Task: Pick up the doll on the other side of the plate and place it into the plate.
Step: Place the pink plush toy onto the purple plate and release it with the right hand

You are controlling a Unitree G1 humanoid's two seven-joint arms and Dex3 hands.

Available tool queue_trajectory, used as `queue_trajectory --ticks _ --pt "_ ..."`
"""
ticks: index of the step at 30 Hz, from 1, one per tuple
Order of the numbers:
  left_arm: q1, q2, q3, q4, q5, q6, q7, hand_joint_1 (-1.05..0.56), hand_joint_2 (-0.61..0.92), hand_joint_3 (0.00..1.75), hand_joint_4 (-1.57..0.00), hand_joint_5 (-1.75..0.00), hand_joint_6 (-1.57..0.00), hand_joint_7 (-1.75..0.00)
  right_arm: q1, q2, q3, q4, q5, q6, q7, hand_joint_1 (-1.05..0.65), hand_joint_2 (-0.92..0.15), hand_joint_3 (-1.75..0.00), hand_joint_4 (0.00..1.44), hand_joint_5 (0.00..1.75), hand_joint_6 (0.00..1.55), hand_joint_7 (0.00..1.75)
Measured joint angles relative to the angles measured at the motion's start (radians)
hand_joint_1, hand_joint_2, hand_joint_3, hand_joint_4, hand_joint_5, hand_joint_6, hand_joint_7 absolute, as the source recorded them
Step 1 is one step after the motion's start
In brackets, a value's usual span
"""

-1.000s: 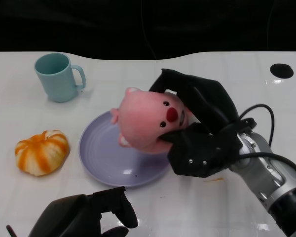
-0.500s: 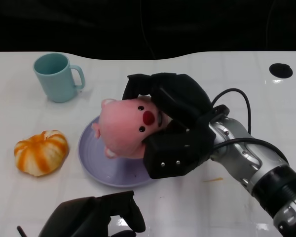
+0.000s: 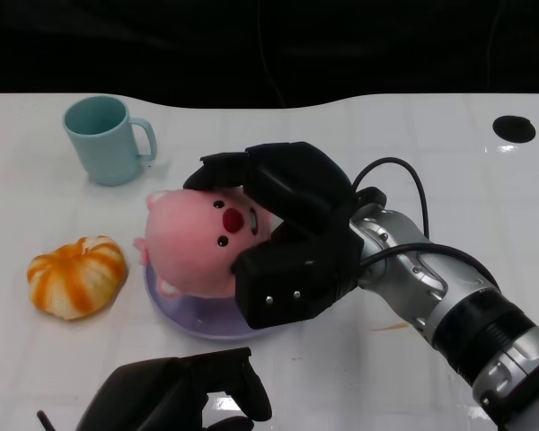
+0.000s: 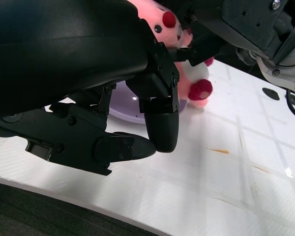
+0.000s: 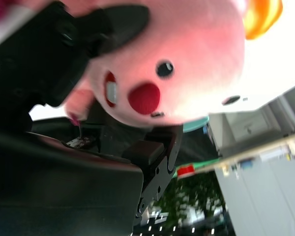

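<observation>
A pink plush doll point(image 3: 198, 242) with a red nose and black eyes is held over the lavender plate point(image 3: 175, 311), mostly covering it. My right hand point(image 3: 283, 233) grips the doll from its right side and top. The right wrist view shows the doll's face point(image 5: 187, 64) close up between the black fingers point(image 5: 113, 24). The left wrist view catches the doll's red-tipped feet point(image 4: 199, 91) and a sliver of the plate point(image 4: 125, 105). My left hand point(image 3: 175, 395) sits low at the near table edge with fingers curled in, holding nothing.
A teal mug point(image 3: 106, 139) stands at the back left. An orange and white bread bun lies left of the plate. Two dark holes point(image 3: 514, 128) mark the table's far right. A small orange scrap point(image 3: 391, 328) lies right of the plate.
My right hand has carried the doll leftward and slightly nearer, from the plate's right rim to above its middle and left part. The left hand has barely shifted.
</observation>
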Motion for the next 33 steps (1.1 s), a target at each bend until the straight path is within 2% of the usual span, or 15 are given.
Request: queue_trajectory --ticks 6,11,20,29,33 --pt "0.0 0.0 0.0 0.003 0.0 -0.002 0.001 -0.27 0.92 0.39 -0.64 -1.63 -0.68 -1.08 0.0 -0.016 0.009 -0.064 -0.002 0.053 0.125 -0.81 -0.92 -0.19 0.02 0.3 0.16 0.0" --pt "0.0 0.001 0.0 0.004 0.0 -0.001 0.001 -0.27 0.92 0.4 -0.65 -1.63 -0.68 -1.08 0.0 -0.042 0.014 -0.118 -0.007 0.09 0.208 -0.9 -0.92 -0.23 0.0 0.12 0.04 0.0" --pt "0.0 0.002 0.004 0.005 -0.002 -0.001 0.001 -0.27 0.92 0.38 -0.63 -1.64 -0.68 -1.08 0.003 -0.124 0.017 -0.216 -0.003 0.107 0.326 -0.98 -0.92 -0.25 0.01 0.1 0.04 0.01" --pt "-0.001 0.007 0.008 0.007 -0.003 0.0 0.0 -0.28 0.92 0.38 -0.62 -1.64 -0.68 -1.06 0.075 -0.243 -0.054 -0.397 0.11 0.063 0.417 -0.87 -0.92 -0.24 0.05 0.17 0.08 0.02" --pt "-0.004 0.009 0.009 0.007 -0.002 0.004 -0.003 -0.28 0.92 0.38 -0.62 -1.63 -0.68 -1.06 0.147 -0.315 -0.091 -0.476 0.149 0.03 0.442 -0.83 -0.92 -0.23 0.09 0.23 0.13 0.04"
